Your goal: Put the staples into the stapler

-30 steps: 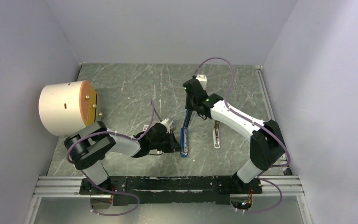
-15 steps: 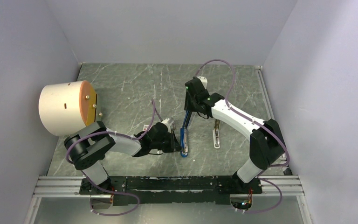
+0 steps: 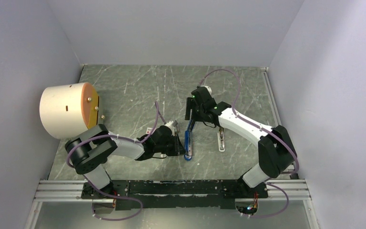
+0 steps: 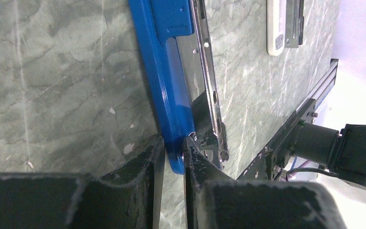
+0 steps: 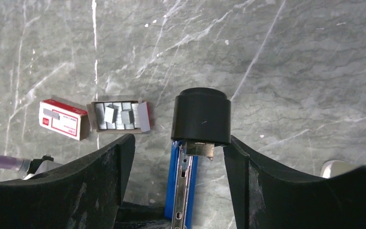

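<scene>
The blue stapler point(image 3: 187, 142) lies lengthwise at mid-table, opened, with its metal rail point(image 5: 182, 191) showing. My left gripper point(image 3: 179, 146) is shut on the stapler's near blue end point(image 4: 174, 143), one finger on each side. My right gripper point(image 3: 189, 116) is open wide and straddles the stapler's raised black tip point(image 5: 201, 117); its right finger point(image 5: 240, 162) is close beside the tip. The grey staples point(image 5: 118, 116) lie in an open cardboard tray left of the tip. The tray's red box point(image 5: 63, 119) with the white label is beside it.
A pale beige bar point(image 3: 221, 138) lies right of the stapler; it also shows in the left wrist view point(image 4: 275, 26). A large beige cylinder point(image 3: 66, 110) stands at the left wall. A metal rail point(image 3: 171, 188) runs along the near edge.
My right gripper has moved nearer along the stapler and now sits around its black tip. My left gripper has kept its hold on the stapler's near end.
</scene>
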Controlling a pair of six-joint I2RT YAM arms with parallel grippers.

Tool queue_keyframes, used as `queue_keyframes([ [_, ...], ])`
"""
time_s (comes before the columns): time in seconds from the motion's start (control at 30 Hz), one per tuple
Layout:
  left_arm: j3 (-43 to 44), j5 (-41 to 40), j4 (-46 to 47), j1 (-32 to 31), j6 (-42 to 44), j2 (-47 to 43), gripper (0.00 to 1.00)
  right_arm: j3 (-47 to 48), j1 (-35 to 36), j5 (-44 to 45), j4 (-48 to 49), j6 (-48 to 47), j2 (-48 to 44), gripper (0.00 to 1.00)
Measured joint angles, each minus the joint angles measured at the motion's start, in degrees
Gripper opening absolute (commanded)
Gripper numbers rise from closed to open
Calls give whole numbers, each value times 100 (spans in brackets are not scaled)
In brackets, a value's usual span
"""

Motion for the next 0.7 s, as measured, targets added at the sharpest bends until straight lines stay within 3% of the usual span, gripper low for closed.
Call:
queue_keyframes([
  [0.33,-2,-2,24,0,-2,11,22,-962,157,-361,363,214,-90,57],
  [0.53,-2,0,50,0,-2,24,21,-1137,444,-459,494,348,-46,54],
  [0.7,-9,0,74,0,-4,33,24,-1152,540,-420,651,442,55,39],
])
